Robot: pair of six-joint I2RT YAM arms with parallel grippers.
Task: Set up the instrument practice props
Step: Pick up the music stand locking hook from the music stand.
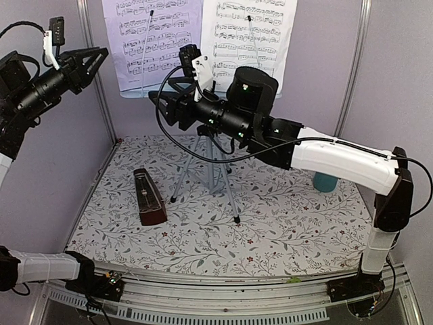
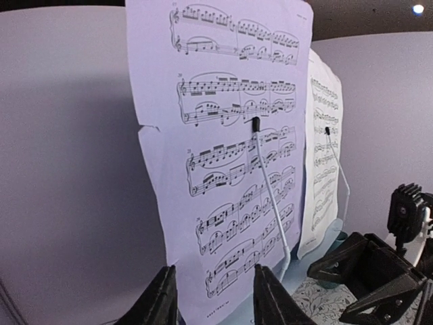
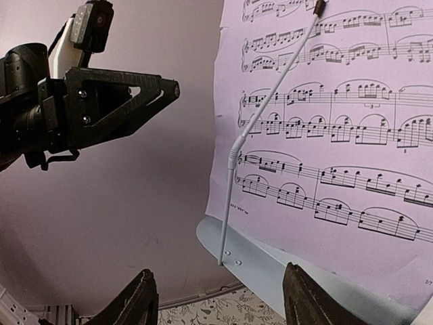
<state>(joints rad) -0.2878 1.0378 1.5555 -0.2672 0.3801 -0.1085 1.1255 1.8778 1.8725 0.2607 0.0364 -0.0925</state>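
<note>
Two sheet-music pages [image 1: 152, 44] [image 1: 250, 34] stand side by side on the pale-blue music stand, whose ledge [image 3: 291, 271] shows below them and whose silver tripod legs [image 1: 210, 169] rest on the floral mat. A thin white wire arm [image 2: 270, 196] lies across each page. The dark-red-brown metronome [image 1: 149, 198] stands on the mat, left of the legs. My left gripper [image 2: 213, 298] is open, held high and facing the left page's lower corner, apart from it. My right gripper [image 3: 220, 301] is open in front of the ledge's left end, holding nothing.
A teal cup [image 1: 325, 181] sits at the back right, partly behind my right arm. Lilac walls close in the back and both sides. The floral mat [image 1: 270, 223] covers the table. The two grippers are close together near the stand's left edge.
</note>
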